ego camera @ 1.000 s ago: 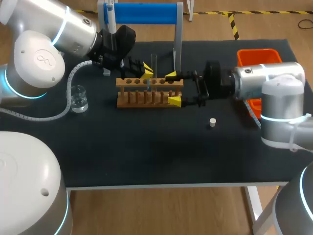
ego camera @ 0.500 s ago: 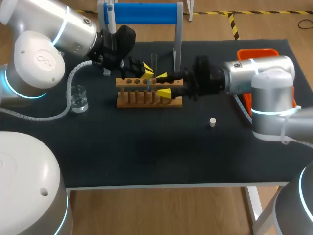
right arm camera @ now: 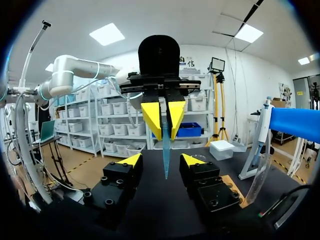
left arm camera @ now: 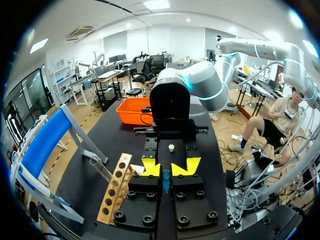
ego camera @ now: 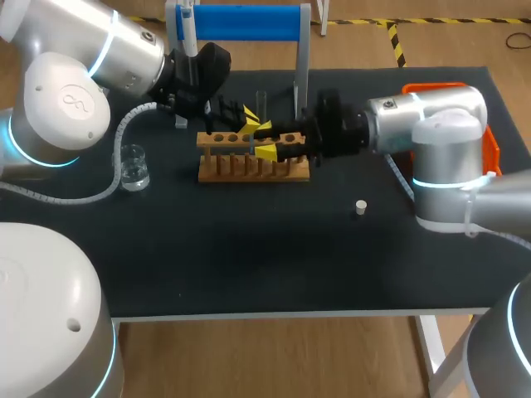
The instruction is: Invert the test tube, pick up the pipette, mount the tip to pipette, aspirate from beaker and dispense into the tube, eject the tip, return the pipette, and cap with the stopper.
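Note:
My left gripper (ego camera: pixel 249 123) hovers over the wooden rack (ego camera: pixel 253 166), shut on a blue pipette tip (left arm camera: pixel 165 182) that points down. My right gripper (ego camera: pixel 265 140) faces it from the right, open. Its fingers stand on either side of the tip (right arm camera: pixel 165 150) with a gap to each, as the right wrist view (right arm camera: pixel 162 161) shows. A glass test tube (ego camera: pixel 261 104) stands in the rack beside both grippers. The pipette (ego camera: pixel 189 29) hangs on the blue stand (ego camera: pixel 241 22). A beaker (ego camera: pixel 133 168) sits at the left. The white stopper (ego camera: pixel 360 207) lies on the mat at the right.
An orange bin (ego camera: pixel 431 93) sits at the back right, partly behind my right arm. The stand's upright post (ego camera: pixel 302 66) rises just behind the rack. The black mat (ego camera: pixel 249 249) stretches in front of the rack.
My right arm has moved left along the rack to my left gripper, and its fingers have narrowed around the tip. The left arm has kept still.

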`<action>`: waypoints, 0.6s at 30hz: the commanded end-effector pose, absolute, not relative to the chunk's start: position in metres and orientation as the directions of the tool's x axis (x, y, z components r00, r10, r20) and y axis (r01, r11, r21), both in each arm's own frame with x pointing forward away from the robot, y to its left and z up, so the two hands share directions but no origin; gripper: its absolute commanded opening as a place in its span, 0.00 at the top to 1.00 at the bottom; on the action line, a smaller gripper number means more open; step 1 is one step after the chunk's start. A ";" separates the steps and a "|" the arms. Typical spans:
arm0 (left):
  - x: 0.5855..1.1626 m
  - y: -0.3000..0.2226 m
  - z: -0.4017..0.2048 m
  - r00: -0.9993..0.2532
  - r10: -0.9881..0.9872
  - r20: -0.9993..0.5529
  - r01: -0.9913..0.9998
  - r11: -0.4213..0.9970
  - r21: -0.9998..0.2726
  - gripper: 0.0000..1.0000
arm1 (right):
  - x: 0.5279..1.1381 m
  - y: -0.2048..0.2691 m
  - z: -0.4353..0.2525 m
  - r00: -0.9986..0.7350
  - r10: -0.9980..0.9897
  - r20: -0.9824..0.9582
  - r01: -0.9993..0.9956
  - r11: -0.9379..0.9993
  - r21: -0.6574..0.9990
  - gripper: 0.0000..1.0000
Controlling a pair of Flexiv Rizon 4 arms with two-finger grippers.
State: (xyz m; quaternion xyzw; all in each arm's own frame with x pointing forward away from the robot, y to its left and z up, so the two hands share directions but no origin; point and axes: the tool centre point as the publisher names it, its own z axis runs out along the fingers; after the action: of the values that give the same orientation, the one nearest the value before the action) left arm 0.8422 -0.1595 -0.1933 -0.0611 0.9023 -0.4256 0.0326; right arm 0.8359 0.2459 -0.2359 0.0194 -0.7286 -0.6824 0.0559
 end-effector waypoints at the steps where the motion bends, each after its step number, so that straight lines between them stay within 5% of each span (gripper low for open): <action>1: 0.843 -0.159 -0.192 -0.991 -0.136 -0.004 -0.084 0.632 -0.770 1.00 | 0.838 0.250 -0.237 -0.994 -0.103 0.047 0.040 0.067 0.997 0.51; 18: 0.843 -0.159 -0.192 -0.991 -0.136 -0.004 -0.084 0.632 -0.770 1.00 | 0.842 0.258 -0.231 -0.993 -0.115 0.025 0.020 0.039 0.999 0.53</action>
State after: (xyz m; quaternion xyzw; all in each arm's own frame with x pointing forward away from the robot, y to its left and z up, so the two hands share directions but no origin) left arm 0.8422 -0.1595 -0.1933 -0.0612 0.9023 -0.4256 0.0326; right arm 0.8401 0.2567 -0.2300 0.0314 -0.7198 -0.6918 0.0475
